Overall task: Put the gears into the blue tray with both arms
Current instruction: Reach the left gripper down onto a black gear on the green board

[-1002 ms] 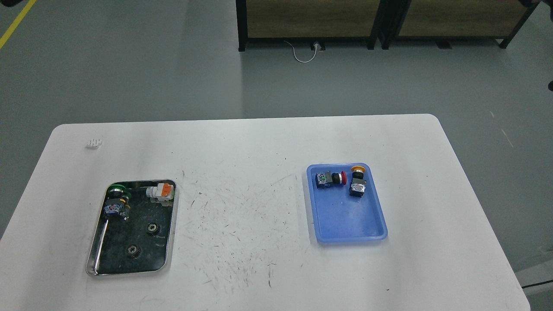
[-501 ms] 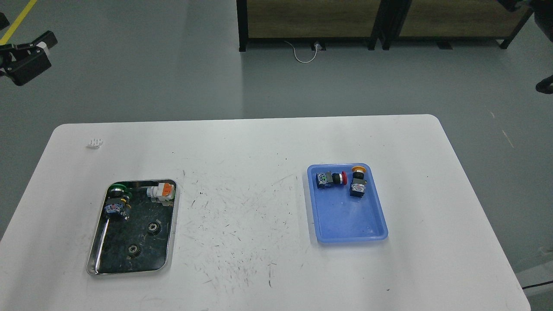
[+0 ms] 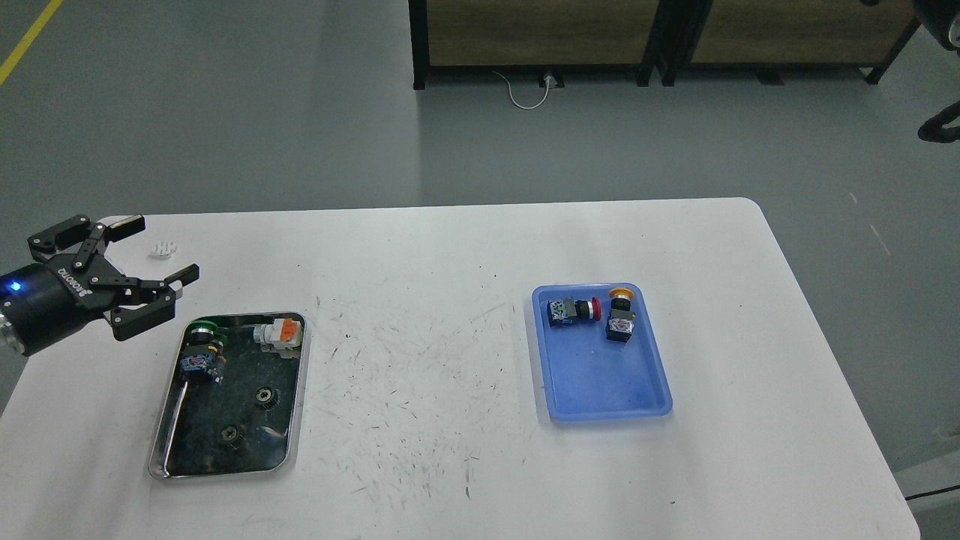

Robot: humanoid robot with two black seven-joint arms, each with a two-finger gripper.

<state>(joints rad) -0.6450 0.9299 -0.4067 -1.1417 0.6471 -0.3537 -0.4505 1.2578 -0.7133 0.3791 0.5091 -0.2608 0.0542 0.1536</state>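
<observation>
Two small black gears (image 3: 264,396) (image 3: 231,435) lie in the near half of the shiny steel tray (image 3: 298,397) at the table's left. The light-blue tray (image 3: 609,412) sits at the right and holds two push-button switches at its far end. My left gripper (image 3: 161,247) hovers open above the table's far-left corner, just beyond the steel tray, nothing between its fingers. Of my right arm (image 3: 939,124) only dark pieces show at the top right edge, far from the table; its fingers cannot be made out.
The steel tray also holds a green-capped switch (image 3: 201,349) and a white-and-orange switch (image 3: 279,334). In the blue tray lie a red-capped switch (image 3: 574,309) and a yellow-capped switch (image 3: 621,319). A small white piece (image 3: 162,248) lies near the table's far-left corner.
My left gripper has swung down from the upper left edge to just beyond the steel tray, open. The dark part of the right arm has edged further into view.
</observation>
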